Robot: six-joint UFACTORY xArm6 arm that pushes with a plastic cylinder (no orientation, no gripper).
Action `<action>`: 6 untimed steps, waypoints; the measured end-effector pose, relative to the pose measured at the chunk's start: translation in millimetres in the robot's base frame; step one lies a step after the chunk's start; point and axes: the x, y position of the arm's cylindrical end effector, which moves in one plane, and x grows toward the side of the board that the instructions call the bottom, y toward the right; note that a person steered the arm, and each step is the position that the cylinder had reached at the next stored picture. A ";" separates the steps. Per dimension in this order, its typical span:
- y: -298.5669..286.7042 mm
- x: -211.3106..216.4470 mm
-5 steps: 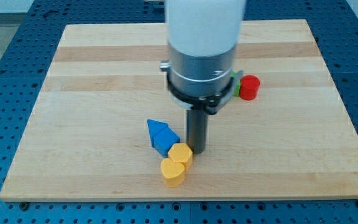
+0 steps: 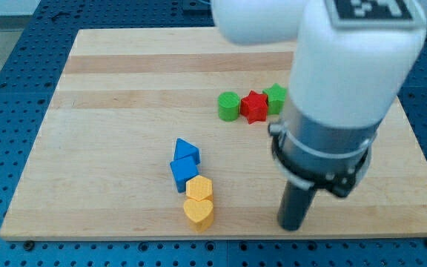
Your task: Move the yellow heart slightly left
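Note:
The yellow heart (image 2: 199, 213) lies near the view's bottom edge of the wooden board (image 2: 110, 89), left of centre. A yellow hexagon block (image 2: 199, 188) touches its upper side. Above that sit a blue cube (image 2: 183, 171) and a blue triangle (image 2: 184, 149) in a chain. My tip (image 2: 293, 225) rests on the board well to the right of the yellow heart, apart from every block.
A green cylinder (image 2: 229, 106), a red star block (image 2: 255, 106) and a green star block (image 2: 276, 97) form a row at centre right, partly behind the arm's body (image 2: 332, 96). The board's bottom edge runs just below the heart and my tip.
My tip has moved from beside the yellow hexagon to the right and down. The yellow and blue blocks have shifted slightly left. The red and green blocks are now uncovered.

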 end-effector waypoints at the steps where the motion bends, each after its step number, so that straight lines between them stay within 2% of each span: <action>1: -10.7 0.9; 2: -47.6 0.1; 5: -236.0 -0.6; 6: -243.9 -0.6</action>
